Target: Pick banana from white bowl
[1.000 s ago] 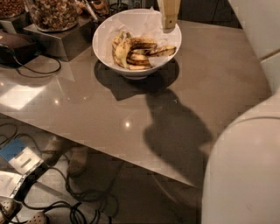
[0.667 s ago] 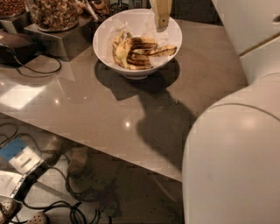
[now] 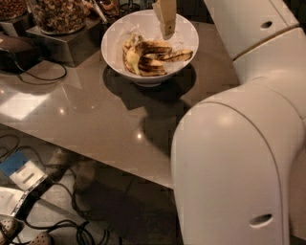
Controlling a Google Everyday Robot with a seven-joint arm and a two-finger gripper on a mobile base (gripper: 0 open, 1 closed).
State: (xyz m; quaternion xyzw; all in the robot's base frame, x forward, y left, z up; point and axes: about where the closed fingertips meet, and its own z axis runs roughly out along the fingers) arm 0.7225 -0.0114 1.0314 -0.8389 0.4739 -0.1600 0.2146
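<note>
The white bowl (image 3: 114,33) stands on the brown table at the top centre. In it, a pale-yellow banana (image 3: 130,58) lies at the left, with darker brown-streaked banana pieces (image 3: 160,53) beside it on the right. My gripper (image 3: 167,29) hangs from the top edge as a beige finger over the bowl's back right part, just above the dark pieces and right of the pale banana. Its upper part is cut off by the frame.
Glass jars of nuts (image 3: 60,14) stand on a metal stand (image 3: 67,45) at the back left, with a black cable (image 3: 40,77) beside it. My white arm (image 3: 239,158) fills the right side. The table's front edge (image 3: 95,155) runs diagonally; cables lie on the floor below.
The gripper has moved left, from the bowl's right rim to over its inside. The white arm has swung further into view. The bowl and bananas have not moved.
</note>
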